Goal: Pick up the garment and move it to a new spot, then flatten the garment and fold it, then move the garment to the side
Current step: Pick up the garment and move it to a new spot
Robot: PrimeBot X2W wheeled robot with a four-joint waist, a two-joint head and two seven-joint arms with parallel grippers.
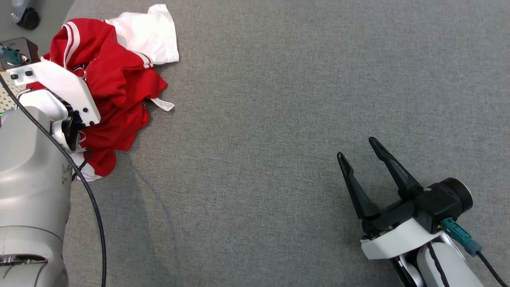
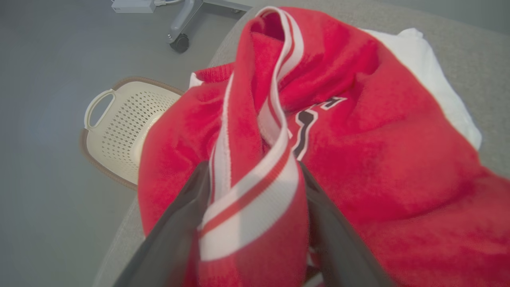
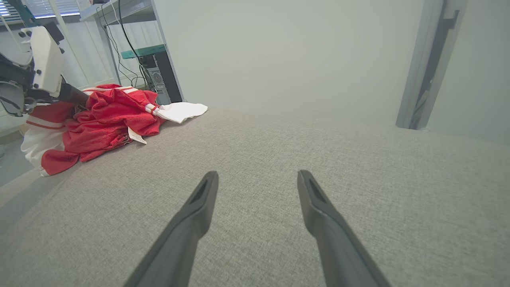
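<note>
Place: lab or test room
Gear: computer tower (image 3: 161, 79), cables (image 3: 123, 36), rack (image 3: 119, 10)
Floor: bare grey, castor stand (image 2: 181, 38)
Wall (image 3: 279, 52): plain

Head camera overhead; 3 views share the garment (image 1: 115, 79).

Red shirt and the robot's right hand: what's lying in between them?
Nothing but bare grey fabric. The head view shows the right hand apart from the red shirt, with just that fabric between; the right wrist view agrees.
</note>
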